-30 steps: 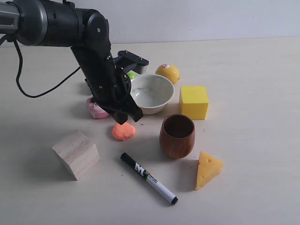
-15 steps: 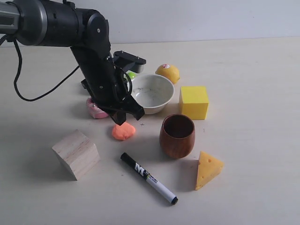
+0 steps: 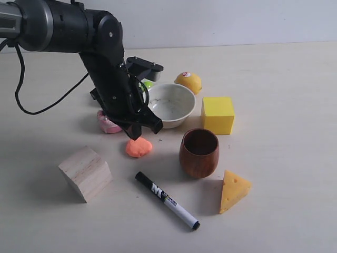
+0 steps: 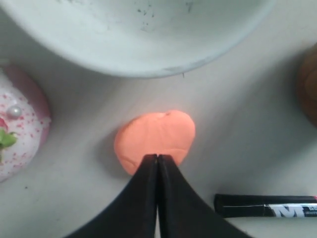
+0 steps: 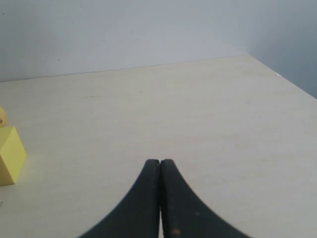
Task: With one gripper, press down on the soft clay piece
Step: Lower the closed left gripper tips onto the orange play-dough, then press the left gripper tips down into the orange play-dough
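Left wrist view is showing the left end effector [image 4: 157,158] squeezed tight together, holding nothing. The soft clay piece [image 4: 156,135] is lying on the worktop [image 4: 237,148] right below its tip. It is looking squishy and light, so pushing gently on its middle seems best.

Ext cam high over table [image 3: 295,158]; L wrist close above clay [image 4: 154,136], shared w/ ext.

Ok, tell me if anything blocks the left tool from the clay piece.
Nothing visible does. The shut left tool hangs directly over the soft clay piece; the bowl, toy cake and marker lie beside it, off the path.
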You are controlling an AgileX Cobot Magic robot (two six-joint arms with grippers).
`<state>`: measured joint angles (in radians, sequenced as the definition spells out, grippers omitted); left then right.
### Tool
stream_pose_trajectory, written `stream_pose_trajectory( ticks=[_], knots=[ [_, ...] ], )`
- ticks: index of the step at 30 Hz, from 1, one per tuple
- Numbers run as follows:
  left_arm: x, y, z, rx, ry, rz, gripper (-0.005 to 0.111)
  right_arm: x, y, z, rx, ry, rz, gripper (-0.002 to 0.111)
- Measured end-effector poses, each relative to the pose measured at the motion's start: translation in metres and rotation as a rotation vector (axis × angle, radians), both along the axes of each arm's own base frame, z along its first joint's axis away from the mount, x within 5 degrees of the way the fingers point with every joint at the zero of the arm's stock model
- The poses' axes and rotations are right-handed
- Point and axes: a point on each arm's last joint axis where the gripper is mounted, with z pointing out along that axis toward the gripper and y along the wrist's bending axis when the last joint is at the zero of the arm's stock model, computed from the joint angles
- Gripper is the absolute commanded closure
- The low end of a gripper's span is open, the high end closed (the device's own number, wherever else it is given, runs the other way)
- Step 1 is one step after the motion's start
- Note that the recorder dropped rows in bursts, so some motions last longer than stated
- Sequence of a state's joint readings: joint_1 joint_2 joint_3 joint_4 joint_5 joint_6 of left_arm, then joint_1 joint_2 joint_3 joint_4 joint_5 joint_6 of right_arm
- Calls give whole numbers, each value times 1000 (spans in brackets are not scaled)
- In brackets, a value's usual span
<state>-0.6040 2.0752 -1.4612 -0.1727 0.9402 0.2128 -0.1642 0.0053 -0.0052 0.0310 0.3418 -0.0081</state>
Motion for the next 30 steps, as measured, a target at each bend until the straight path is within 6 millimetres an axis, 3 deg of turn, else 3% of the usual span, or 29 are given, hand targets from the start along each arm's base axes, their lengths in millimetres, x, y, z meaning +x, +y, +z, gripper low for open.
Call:
stream_pose_trajectory(
  ticks=[20, 30],
  knots=[
    [2, -1, -26, 28, 32, 6, 107, 0, 0, 0, 0, 0, 0, 108],
    [3, -2, -26, 19, 26, 13, 107, 0, 0, 0, 0, 0, 0, 108]
  ],
)
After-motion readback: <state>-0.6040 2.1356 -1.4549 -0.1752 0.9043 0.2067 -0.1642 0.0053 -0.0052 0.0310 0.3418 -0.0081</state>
